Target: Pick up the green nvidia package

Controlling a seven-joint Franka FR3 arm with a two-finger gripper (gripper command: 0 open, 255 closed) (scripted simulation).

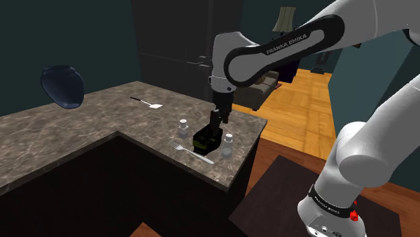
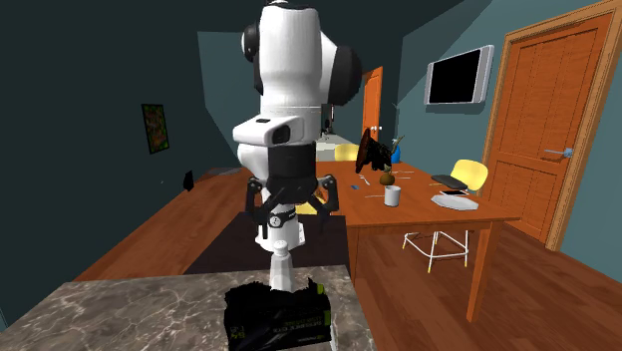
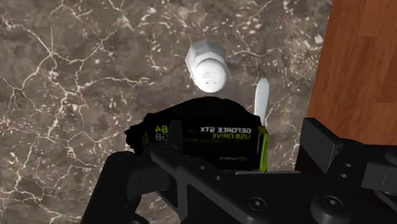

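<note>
My end effector (image 1: 215, 125) is down at the black-and-green GeForce GTX package (image 3: 210, 141), which lies on the marbled worktop (image 1: 81, 131) between 2 shakers (image 1: 183, 125). My jaws are open. I judge this the grasp step: secure it, then lift straight.

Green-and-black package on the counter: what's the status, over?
Jaws low over the package. It sits on the stone counter. Shaker close beside it, fork too.
</note>
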